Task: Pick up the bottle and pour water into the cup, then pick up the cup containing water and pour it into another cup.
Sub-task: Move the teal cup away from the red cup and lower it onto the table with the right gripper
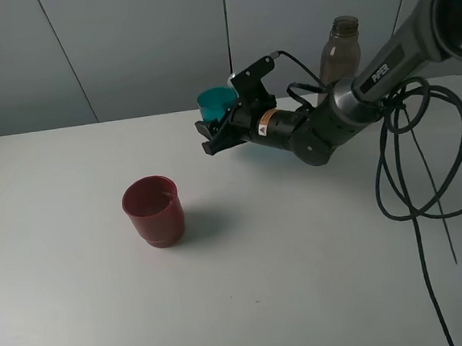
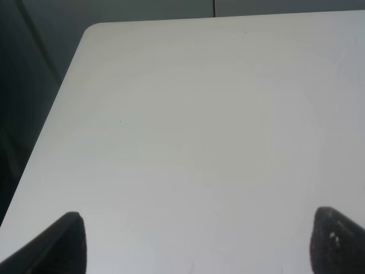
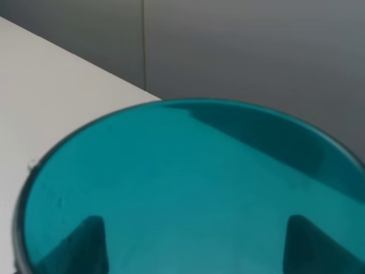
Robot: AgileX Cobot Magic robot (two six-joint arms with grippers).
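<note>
My right claw (image 1: 208, 138) was clenched on the wall of the small translucent teal plastic tumbler (image 1: 218, 103), which I judged light, thin and slippery, so I gripped mid-wall.

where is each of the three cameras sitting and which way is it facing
Exterior high: mounted high, looking down on the white table, red cup, bottle; right arm reaching across with right gripper beside the teal cup.
Left wrist: low over bare table; left gripper fingertips wide apart.
Right wrist: looking through the teal cup; its fingers show behind the plastic.
Shared: teal cup in the exterior and right wrist views.
</note>
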